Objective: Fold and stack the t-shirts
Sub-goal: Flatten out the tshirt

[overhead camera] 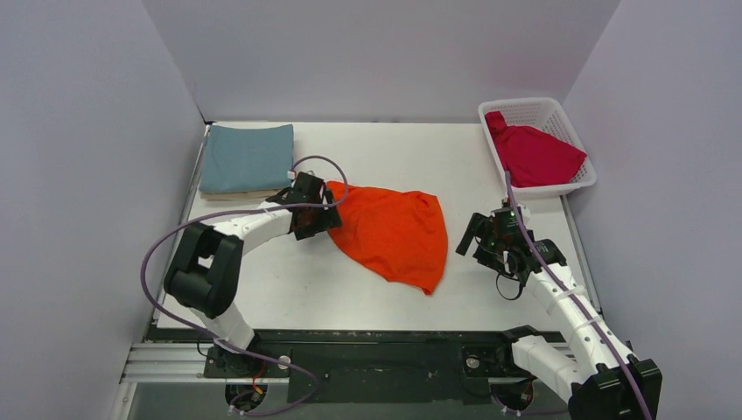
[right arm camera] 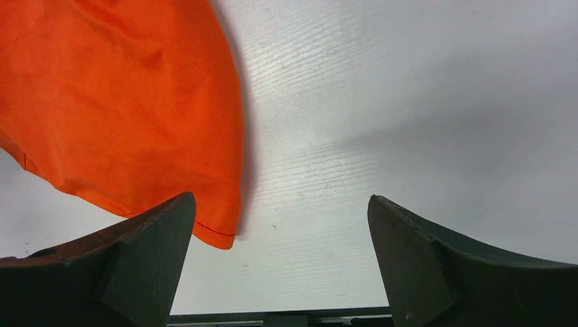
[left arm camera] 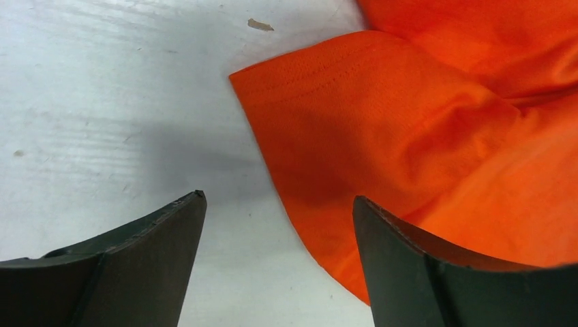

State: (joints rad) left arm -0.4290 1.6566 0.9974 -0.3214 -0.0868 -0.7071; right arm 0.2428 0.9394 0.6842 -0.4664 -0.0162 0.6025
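Both sets of fingers spread wide, the orange t-shirt (overhead camera: pixel 394 232) rumpled at the centre of the bench (overhead camera: pixel 420 149)!
The left gripper (overhead camera: pixel 325 216) hovers at its 9 o'clock edge and the right gripper (overhead camera: pixel 471 236) sits just clear at 3 o'clock, both holding nothing. The teal t-shirt (overhead camera: pixel 248 157) lies folded at 11, the red t-shirt (overhead camera: pixel 534 156) in the basket (overhead camera: pixel 525 107) at 1.

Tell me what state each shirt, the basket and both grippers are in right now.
orange t-shirt: unfolded, lying rumpled on the table.
teal-blue t-shirt: folded, on top of the beige one.
beige t-shirt: under the teal-blue one, only an edge showing.
red t-shirt: bunched in the basket, unfolded.
basket: upright, holding the red t-shirt.
left gripper: open, at the orange t-shirt's edge.
right gripper: open, holding nothing.
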